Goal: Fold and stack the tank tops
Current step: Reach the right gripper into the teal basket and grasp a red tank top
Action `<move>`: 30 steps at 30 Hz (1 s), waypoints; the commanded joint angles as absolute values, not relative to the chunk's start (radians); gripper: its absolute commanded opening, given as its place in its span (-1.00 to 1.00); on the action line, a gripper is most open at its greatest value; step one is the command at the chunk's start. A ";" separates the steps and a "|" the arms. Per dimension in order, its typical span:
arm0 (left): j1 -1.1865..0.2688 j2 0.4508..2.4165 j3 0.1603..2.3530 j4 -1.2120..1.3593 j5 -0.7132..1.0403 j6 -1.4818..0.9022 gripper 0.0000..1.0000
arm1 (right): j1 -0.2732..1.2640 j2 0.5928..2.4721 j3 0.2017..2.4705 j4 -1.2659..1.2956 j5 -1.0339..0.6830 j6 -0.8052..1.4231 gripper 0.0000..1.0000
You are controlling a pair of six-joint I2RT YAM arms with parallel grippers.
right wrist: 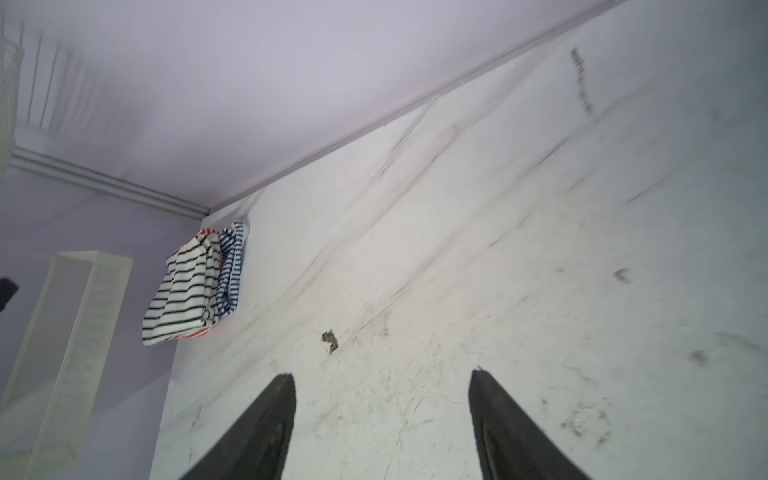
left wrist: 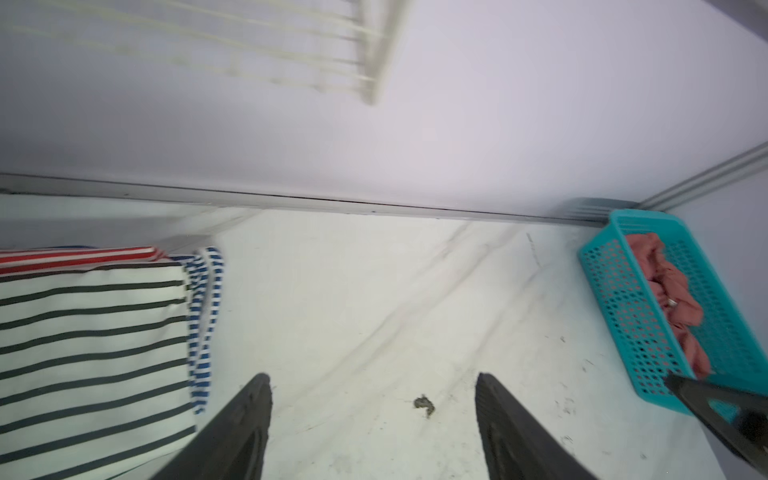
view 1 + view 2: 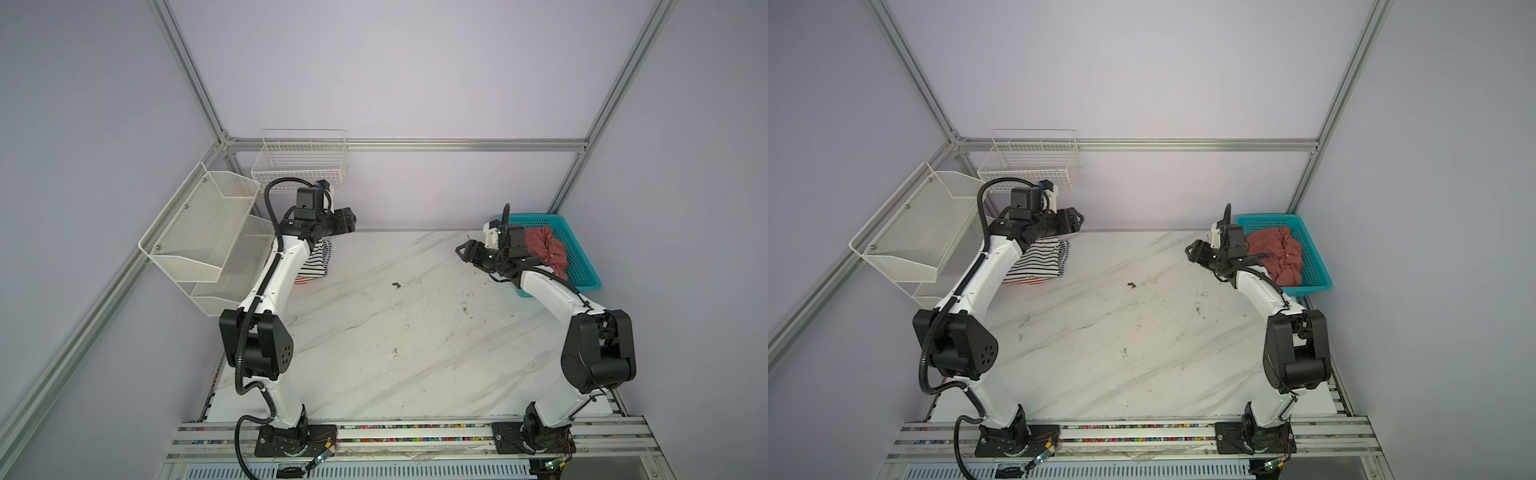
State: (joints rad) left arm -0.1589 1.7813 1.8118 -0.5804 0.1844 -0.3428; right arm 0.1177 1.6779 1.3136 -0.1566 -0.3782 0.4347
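Jaws: we see left gripper (image 2: 372,384) and right gripper (image 1: 382,376) spread, empty.
Striped tank tops (image 3: 1042,262): stacked far left, half under left arm (image 3: 1000,266).
Salmon tank top (image 3: 1283,249): crumpled in basket (image 3: 1314,262), edges hidden.

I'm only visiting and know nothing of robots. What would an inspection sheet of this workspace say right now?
Surface: table, white marbled, scuffed.
Job's things: black-striped top lies topmost on a pile at the back left; red-striped top and blue-striped top peek out beneath; salmon top crumpled in the basket.
Clutter: dark scrap mid-table.
Grippers: left gripper open, empty, by the pile; right gripper open, empty, beside the basket.
Cables: black hose runs along the left arm.
Surroundings: wire racks on the left wall; lilac walls, metal frame.
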 commanded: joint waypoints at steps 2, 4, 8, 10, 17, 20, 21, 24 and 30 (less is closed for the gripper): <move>-0.259 1.675 1.675 -0.426 0.263 -0.363 0.53 | -0.051 1.724 1.446 -0.336 -0.259 0.345 0.43; -0.312 1.651 1.623 -0.396 0.272 -0.354 0.53 | -0.113 1.763 1.520 -0.383 -0.220 0.327 0.45; -0.405 1.630 1.556 -0.373 0.269 -0.336 0.53 | -0.190 1.856 1.630 -0.445 -0.121 0.292 0.54; -0.443 1.631 1.535 -0.373 0.271 -0.329 0.53 | -0.218 1.912 1.669 -0.470 -0.077 0.276 0.56; -0.520 1.658 1.502 -0.407 0.265 -0.330 0.53 | -0.279 2.123 1.730 -0.499 -0.058 0.238 0.59; -0.534 1.672 1.500 -0.418 0.263 -0.337 0.53 | -0.280 2.190 1.750 -0.499 -0.048 0.229 0.60; -0.538 1.676 1.502 -0.419 0.261 -0.337 0.53 | -0.281 2.207 1.755 -0.499 -0.049 0.226 0.60; -0.545 1.680 1.504 -0.425 0.259 -0.342 0.53 | -0.281 2.245 1.765 -0.494 -0.047 0.219 0.61; -0.554 1.688 1.504 -0.437 0.251 -0.347 0.53 | -0.283 2.303 1.774 -0.494 -0.038 0.204 0.44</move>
State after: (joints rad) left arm -0.5461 1.6867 1.5387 -0.4435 0.2554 -0.3485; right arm -0.2810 2.2578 1.7607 -0.4618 -0.0471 0.2222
